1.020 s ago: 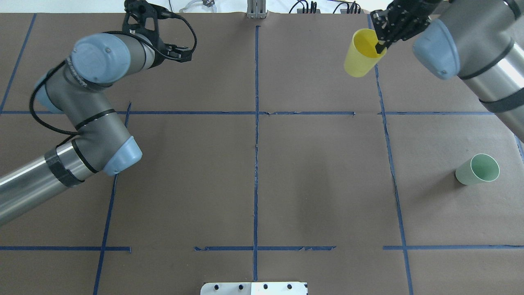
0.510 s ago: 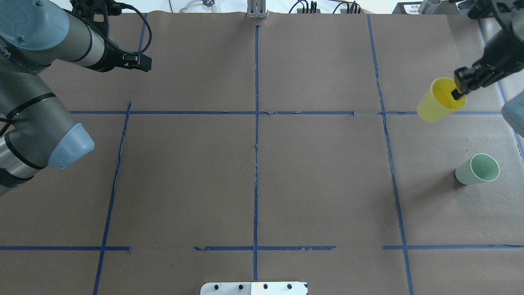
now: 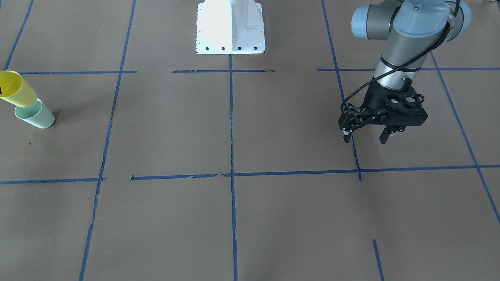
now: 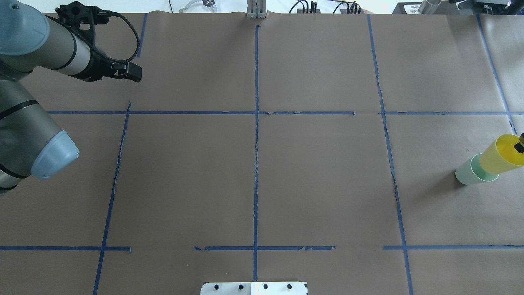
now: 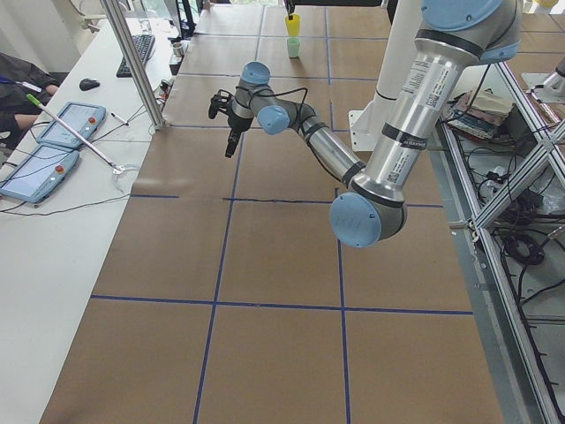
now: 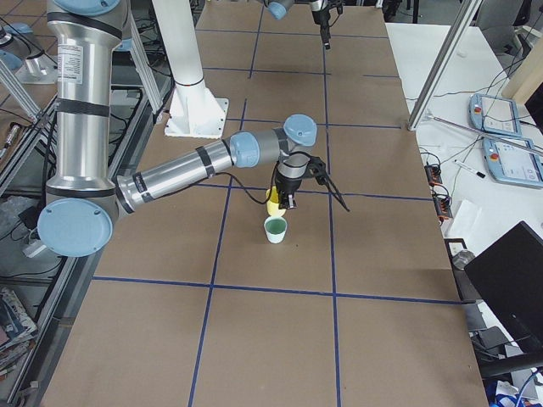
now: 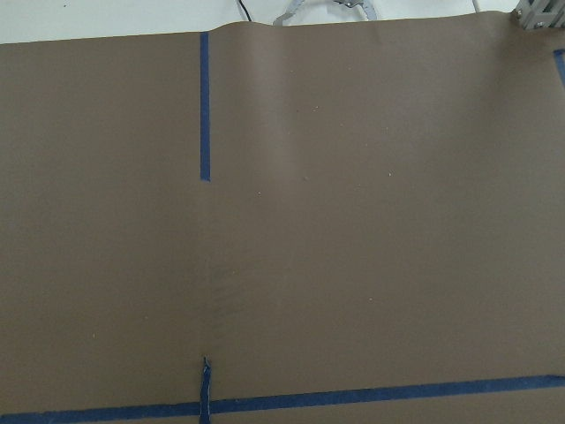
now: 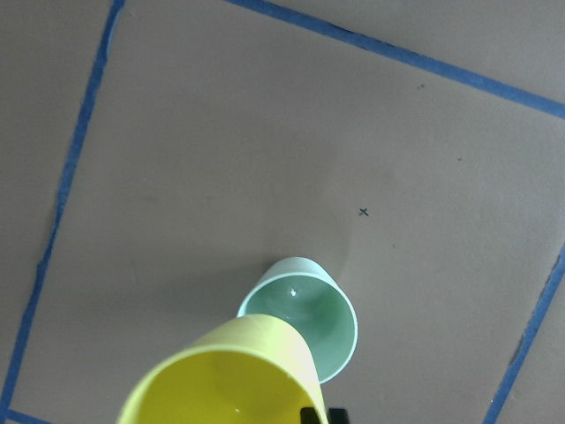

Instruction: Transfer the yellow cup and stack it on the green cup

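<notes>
At the overhead view's right edge, the right gripper [image 4: 520,147] pinches the rim of the tilted yellow cup [image 4: 500,156], whose base overlaps the standing green cup's [image 4: 466,174] mouth. The left gripper [image 3: 365,139], right of centre in the front-facing view, hangs spread and empty.

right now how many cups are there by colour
yellow cup: 1
green cup: 1
total: 2
</notes>
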`<state>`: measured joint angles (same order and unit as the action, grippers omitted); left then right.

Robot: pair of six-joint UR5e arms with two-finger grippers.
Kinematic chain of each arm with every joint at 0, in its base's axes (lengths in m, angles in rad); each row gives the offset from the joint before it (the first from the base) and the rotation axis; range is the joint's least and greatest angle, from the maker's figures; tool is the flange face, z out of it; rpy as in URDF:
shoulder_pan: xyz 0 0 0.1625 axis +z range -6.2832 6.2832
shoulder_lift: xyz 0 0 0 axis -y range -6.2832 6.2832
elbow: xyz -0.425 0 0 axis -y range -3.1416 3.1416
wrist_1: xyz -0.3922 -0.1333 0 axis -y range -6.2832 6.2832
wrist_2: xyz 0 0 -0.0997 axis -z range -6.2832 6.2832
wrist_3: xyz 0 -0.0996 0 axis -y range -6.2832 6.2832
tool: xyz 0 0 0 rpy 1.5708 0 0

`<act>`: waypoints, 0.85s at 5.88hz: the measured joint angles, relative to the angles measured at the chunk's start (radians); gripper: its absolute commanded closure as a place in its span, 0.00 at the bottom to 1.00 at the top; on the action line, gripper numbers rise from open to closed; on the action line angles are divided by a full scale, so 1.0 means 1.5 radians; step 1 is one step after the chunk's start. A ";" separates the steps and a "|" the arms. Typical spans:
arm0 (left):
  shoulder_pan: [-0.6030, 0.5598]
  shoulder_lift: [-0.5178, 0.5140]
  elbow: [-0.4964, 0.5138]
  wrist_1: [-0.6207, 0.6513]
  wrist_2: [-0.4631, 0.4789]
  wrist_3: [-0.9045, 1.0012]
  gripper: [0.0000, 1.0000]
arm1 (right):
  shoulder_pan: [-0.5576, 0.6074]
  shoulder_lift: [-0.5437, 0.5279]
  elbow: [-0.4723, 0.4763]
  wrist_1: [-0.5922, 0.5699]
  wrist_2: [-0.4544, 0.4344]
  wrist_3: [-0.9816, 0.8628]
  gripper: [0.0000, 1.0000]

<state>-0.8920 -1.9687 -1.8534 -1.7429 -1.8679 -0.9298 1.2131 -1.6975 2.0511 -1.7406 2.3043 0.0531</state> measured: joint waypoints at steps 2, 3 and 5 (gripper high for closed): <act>0.000 0.002 -0.002 0.000 -0.001 -0.005 0.00 | 0.000 -0.009 -0.029 0.033 0.001 -0.001 1.00; 0.000 0.004 -0.007 0.000 -0.002 -0.006 0.00 | 0.000 0.004 -0.046 0.035 0.001 0.001 1.00; 0.001 0.013 -0.024 0.000 -0.002 -0.007 0.00 | -0.001 0.023 -0.071 0.035 0.000 0.005 1.00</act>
<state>-0.8901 -1.9490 -1.8889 -1.7427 -1.8714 -0.9402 1.2113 -1.6630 1.9452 -1.6874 2.3042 0.0599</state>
